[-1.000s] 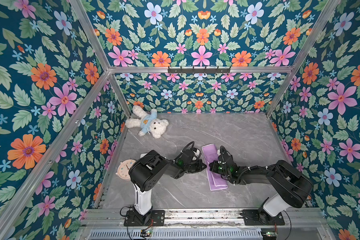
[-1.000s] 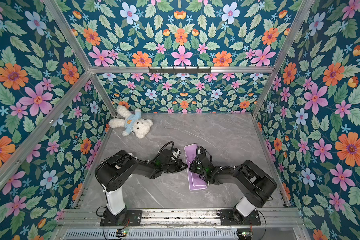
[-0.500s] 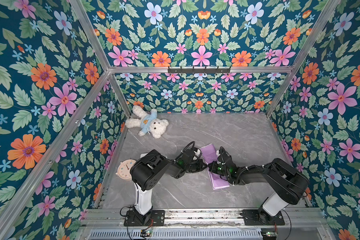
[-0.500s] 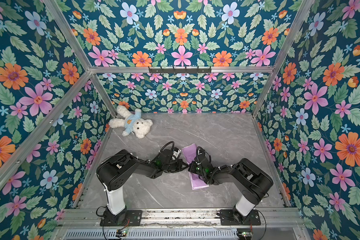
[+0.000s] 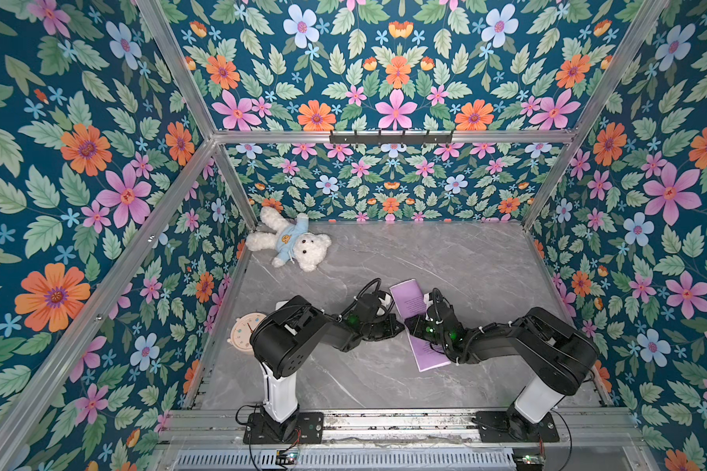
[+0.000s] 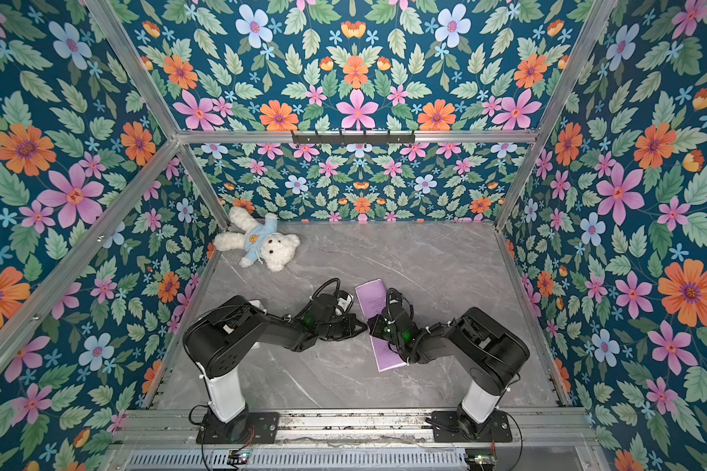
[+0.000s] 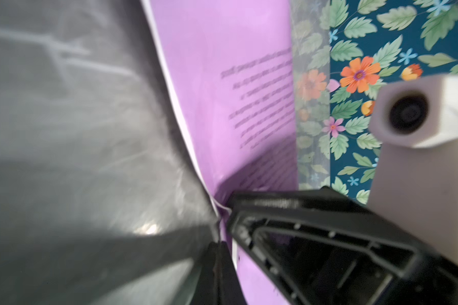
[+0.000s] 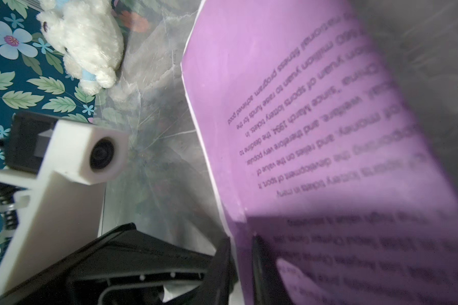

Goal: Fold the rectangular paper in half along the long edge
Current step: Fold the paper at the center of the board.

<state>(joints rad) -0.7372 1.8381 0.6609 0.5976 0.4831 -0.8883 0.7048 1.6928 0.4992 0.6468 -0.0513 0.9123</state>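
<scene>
Lying on the grey marble table (image 5: 486,253), the lilac paper (image 5: 408,297) sits mid-table as a narrow strip running near to far, its far end leaning left. It is light, limp and easily creased (a thin printed sheet), so I judge it best taken by a long edge, pinched lightly and moved slowly. About midway along its left long edge the left gripper (image 7: 225,229) is clamped onto it, while the right gripper (image 8: 241,243), reaching across from the right, has its jaws slightly apart with that edge between them
</scene>
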